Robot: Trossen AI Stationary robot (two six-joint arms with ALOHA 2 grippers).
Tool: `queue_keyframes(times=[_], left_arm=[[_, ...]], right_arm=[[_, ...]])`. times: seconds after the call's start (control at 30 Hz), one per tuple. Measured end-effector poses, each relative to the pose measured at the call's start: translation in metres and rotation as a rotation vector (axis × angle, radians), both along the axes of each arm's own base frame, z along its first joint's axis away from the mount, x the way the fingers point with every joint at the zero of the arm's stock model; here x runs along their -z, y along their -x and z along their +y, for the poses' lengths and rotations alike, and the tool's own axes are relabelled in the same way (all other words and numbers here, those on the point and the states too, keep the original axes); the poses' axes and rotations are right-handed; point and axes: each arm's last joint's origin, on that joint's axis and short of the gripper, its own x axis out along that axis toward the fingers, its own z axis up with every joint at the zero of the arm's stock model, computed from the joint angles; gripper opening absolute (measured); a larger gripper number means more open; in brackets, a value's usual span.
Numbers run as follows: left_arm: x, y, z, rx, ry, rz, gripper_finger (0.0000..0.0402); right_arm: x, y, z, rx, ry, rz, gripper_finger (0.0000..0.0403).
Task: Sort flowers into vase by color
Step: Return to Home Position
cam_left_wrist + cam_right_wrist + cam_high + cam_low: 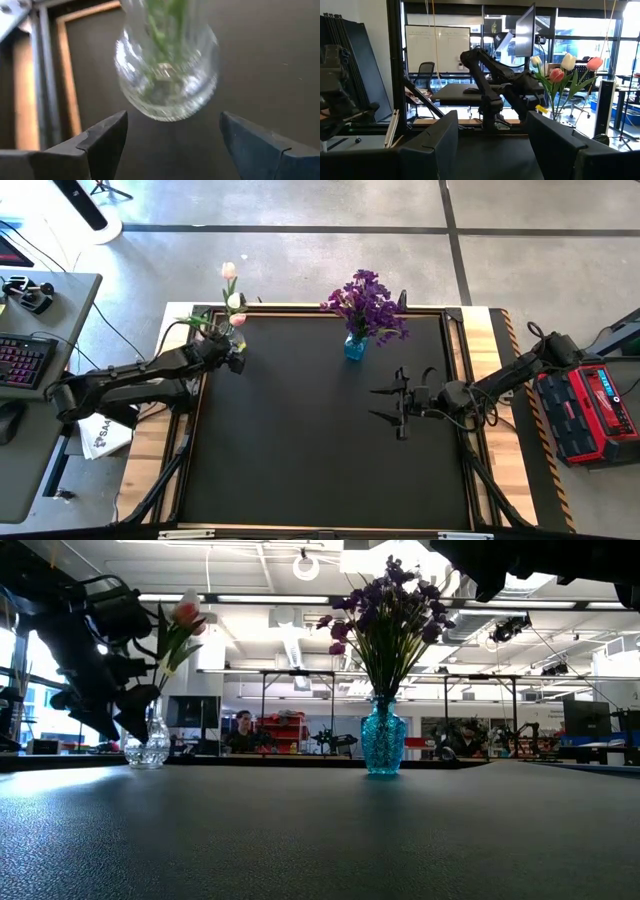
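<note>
A clear glass vase stands at the table's far left and holds pink and white tulips. A blue vase at the far middle holds purple sprigs. My left gripper hovers open just on the near side of the clear vase, tilted downward; the vase lies beyond its fingertips and nothing is between them. My right gripper waits open above the table's right half, pointing toward the left, with nothing between its fingers.
A wooden frame borders the black mat. A red and black case sits off the table's right side, and a desk with a keyboard stands to the left. People show in the room behind the table.
</note>
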Motion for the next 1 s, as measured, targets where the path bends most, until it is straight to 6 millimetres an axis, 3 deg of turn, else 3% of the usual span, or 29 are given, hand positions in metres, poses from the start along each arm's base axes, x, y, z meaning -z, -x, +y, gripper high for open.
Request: queue_keyframes(times=[0.27,0.53,0.77,1.0], left_arm=[[0.0,-0.019,-0.031,0.085,0.005,-0.112,0.0301],[-0.012,-0.044,-0.082,0.288,-0.093,-0.367,0.0301],[-0.022,-0.066,-0.132,0.587,-0.26,-0.491,0.0301],[0.001,-0.085,-0.154,0.65,-0.255,-0.492,0.03]], right_arm=[[0.002,0.009,0.004,-0.067,-0.128,0.11,0.0209],[0.024,0.042,-0.007,-0.007,-0.389,0.505,0.0209],[0.048,0.033,-0.006,0.136,-0.258,0.633,0.0209],[0.059,0.016,0.002,0.112,-0.117,0.621,0.0207]])
